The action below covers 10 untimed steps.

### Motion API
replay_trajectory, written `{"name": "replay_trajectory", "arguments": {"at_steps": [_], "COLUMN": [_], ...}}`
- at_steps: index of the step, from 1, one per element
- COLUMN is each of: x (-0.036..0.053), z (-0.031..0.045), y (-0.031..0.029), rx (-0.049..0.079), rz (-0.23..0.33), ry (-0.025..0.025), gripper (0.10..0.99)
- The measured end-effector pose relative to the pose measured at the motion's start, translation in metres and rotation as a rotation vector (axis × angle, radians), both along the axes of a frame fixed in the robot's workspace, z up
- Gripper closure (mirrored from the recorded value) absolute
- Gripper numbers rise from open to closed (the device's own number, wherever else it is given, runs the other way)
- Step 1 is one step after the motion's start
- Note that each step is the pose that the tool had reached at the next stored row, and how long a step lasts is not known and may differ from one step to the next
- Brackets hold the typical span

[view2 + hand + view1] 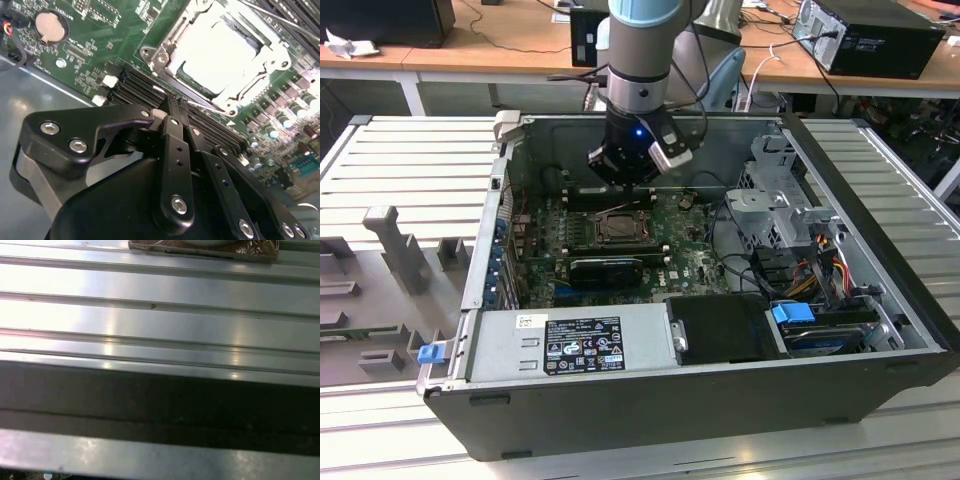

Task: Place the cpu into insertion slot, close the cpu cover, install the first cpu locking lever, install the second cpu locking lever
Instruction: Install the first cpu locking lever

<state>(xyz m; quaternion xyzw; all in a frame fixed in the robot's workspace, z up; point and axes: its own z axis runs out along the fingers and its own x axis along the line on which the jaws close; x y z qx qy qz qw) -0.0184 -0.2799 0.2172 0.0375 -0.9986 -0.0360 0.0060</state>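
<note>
An open computer case (880,250) lies on a ribbed metal worktop (410,160), with wooden desks behind. Inside, the gripper (176,104) hangs over the green motherboard (690,255), its fingers (172,145) pressed together and empty, the tips just beside the insertion slot (225,55). The cpu (215,60) seems already seated there, and the cpu cover (172,35) looks lowered around it. Whether either locking lever (200,104) is latched cannot be told, so the task is judged roughly halfway
</note>
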Motion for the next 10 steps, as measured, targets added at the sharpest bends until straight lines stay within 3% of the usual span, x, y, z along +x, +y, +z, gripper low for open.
{"name": "replay_trajectory", "arguments": {"at_steps": [10], "x": [0.0038], "z": [-0.0077], "y": [0.0], "rx": [-0.011], "rz": [-0.001], "ry": [0.0], "gripper": [0.98]}}
